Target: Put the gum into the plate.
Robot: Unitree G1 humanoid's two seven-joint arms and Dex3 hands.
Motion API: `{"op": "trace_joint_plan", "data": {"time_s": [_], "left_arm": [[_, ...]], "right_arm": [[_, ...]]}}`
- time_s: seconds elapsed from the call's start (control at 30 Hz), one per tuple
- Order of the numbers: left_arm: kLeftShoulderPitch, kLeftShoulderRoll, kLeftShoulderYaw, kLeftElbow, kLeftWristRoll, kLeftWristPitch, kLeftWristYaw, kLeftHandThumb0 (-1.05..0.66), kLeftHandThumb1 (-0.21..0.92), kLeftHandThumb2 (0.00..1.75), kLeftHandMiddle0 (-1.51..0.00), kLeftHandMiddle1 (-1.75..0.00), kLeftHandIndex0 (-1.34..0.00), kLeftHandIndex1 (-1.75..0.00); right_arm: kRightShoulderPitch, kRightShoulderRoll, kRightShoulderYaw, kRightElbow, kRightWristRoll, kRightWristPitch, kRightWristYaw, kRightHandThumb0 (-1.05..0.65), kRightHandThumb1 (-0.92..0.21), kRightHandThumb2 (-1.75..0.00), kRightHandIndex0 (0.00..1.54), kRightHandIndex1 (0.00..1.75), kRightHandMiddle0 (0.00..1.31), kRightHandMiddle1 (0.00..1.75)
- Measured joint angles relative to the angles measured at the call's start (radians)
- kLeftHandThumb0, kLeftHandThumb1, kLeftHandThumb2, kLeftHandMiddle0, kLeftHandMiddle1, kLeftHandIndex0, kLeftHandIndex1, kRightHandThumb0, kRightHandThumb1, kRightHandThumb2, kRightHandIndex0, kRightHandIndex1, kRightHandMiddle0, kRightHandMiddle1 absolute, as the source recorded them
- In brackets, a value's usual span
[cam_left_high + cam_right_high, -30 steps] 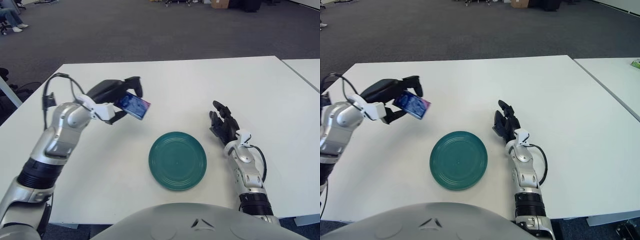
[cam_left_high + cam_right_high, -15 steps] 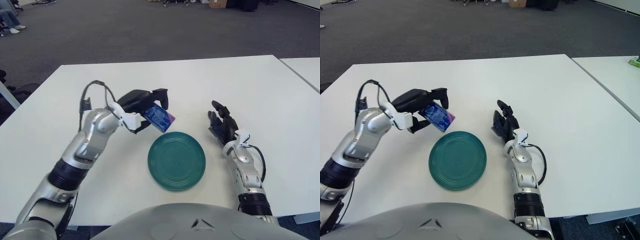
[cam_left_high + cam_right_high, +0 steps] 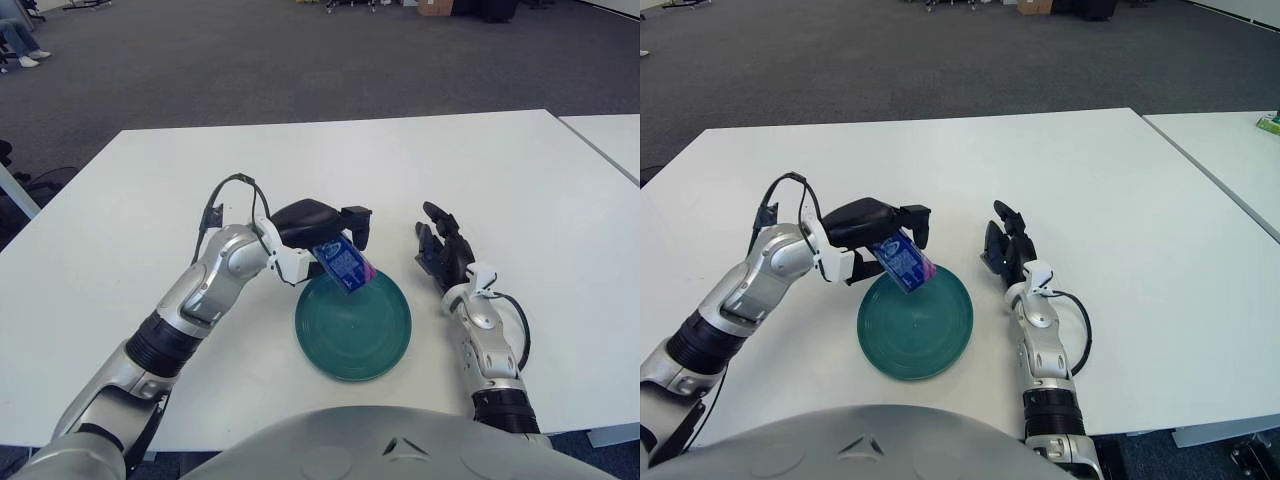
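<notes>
Fingers [image 3: 352, 222] of left hand [image 3: 318, 230] grip one gum pack [image 3: 343, 266] above one plate [image 3: 375, 345].

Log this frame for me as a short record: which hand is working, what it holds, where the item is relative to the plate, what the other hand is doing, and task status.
working hand: left hand, above the plate's far left rim
held item: gum pack, blue, tilted, gripped from above
item versus plate: hanging over the rim of the green plate, not yet released
other hand: right hand, idle, shows to the right of the plate
surface: white table
task status: gum not yet lying in the plate
</notes>
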Motion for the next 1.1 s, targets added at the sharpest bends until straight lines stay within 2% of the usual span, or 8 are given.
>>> {"op": "trace_joint_plan", "data": {"time_s": [0.17, 0.67, 0.9, 0.97, 1.03, 1.07, 1.1], "left_arm": [[-0.023, -0.002, -0.037, 0.011, 0.038, 0.001, -0.047, 0.00, 0.10, 1.56, -0.75, -1.71, -0.57, -1.75], [-0.035, 0.011, -0.145, 0.033, 0.113, -0.009, -0.191, 0.00, -0.05, 1.73, -0.83, -1.75, -0.72, -1.73], [-0.035, 0.024, -0.157, 0.036, 0.132, -0.042, -0.210, 0.00, -0.03, 1.68, -0.83, -1.75, -0.71, -1.67], [-0.034, 0.025, -0.162, 0.035, 0.135, -0.048, -0.216, 0.00, 0.01, 1.63, -0.81, -1.75, -0.68, -1.64], [-0.030, 0.025, -0.167, 0.032, 0.135, -0.050, -0.229, 0.00, 0.22, 1.38, -0.63, -1.72, -0.56, -1.66], [-0.029, 0.025, -0.169, 0.029, 0.135, -0.050, -0.238, 0.00, 0.38, 1.17, -0.54, -1.68, -0.49, -1.64], [-0.027, 0.025, -0.172, 0.027, 0.135, -0.048, -0.248, 0.00, 0.48, 1.04, -0.48, -1.65, -0.45, -1.62]], "right_arm": [[0.007, 0.000, 0.000, 0.006, 0.000, -0.008, 0.001, -0.70, -0.92, -0.86, 0.23, 0.00, 0.00, 0.55], [-0.014, 0.004, -0.005, 0.048, -0.003, -0.044, -0.008, -0.71, -0.92, -0.85, 0.20, 0.00, 0.00, 0.50], [-0.014, 0.004, -0.003, 0.052, -0.019, -0.050, -0.016, -0.70, -0.92, -0.86, 0.20, 0.00, 0.00, 0.47], [-0.015, 0.004, -0.002, 0.053, -0.022, -0.050, -0.020, -0.70, -0.92, -0.86, 0.20, 0.00, 0.00, 0.47], [-0.016, 0.004, -0.001, 0.055, -0.026, -0.050, -0.024, -0.70, -0.92, -0.86, 0.21, 0.01, 0.00, 0.46], [-0.016, 0.005, -0.001, 0.055, -0.028, -0.051, -0.028, -0.70, -0.92, -0.87, 0.21, 0.01, 0.00, 0.46], [-0.017, 0.005, 0.000, 0.056, -0.030, -0.053, -0.030, -0.70, -0.92, -0.87, 0.21, 0.01, 0.00, 0.46]]}}
